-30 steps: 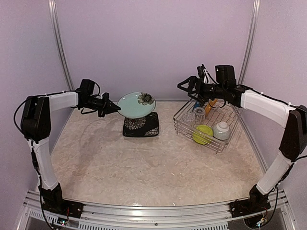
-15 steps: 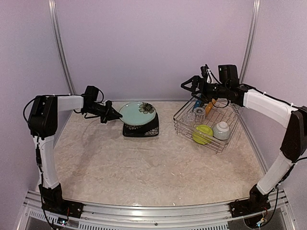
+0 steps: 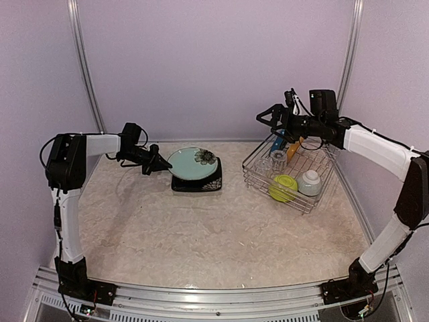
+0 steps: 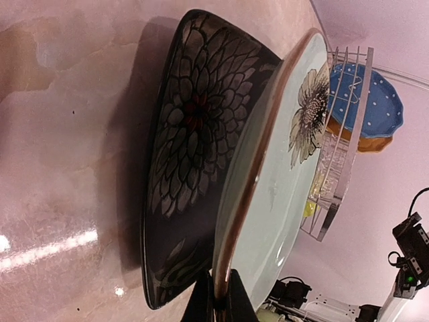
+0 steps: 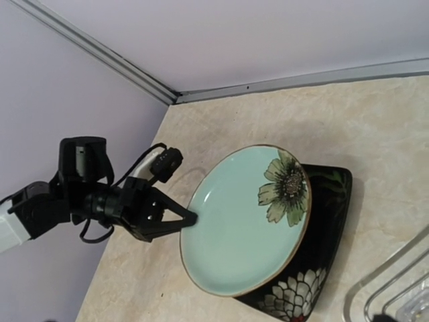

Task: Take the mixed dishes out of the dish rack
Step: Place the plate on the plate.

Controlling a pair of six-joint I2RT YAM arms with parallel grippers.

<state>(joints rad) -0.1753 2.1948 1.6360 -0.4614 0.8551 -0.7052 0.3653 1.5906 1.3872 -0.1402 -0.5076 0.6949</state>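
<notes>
My left gripper (image 3: pixel 161 166) is shut on the near rim of the teal flowered plate (image 3: pixel 193 163). It holds the plate tilted, low over the black square plate (image 3: pixel 198 183) on the table. In the left wrist view my fingers (image 4: pixel 201 305) pinch the teal plate's (image 4: pixel 281 201) brown rim beside the black plate (image 4: pixel 194 154). My right gripper (image 3: pixel 267 121) is open and empty above the dish rack's (image 3: pixel 251 176) far left corner. The rack holds a lime-green bowl (image 3: pixel 284 186), a pale grey-green bowl (image 3: pixel 310 182), two clear glasses (image 3: pixel 263 164), a blue dotted plate (image 3: pixel 278 144) and a yellow plate (image 3: pixel 293 149).
The right wrist view shows the left gripper (image 5: pixel 191 218), the teal plate (image 5: pixel 241 228), the black plate (image 5: pixel 322 261) and a rack corner (image 5: pixel 389 288). Purple walls close the table at the back and sides.
My left gripper has lowered the teal plate from above the table down to just above the black square plate. My right gripper has shifted slightly right above the rack.
</notes>
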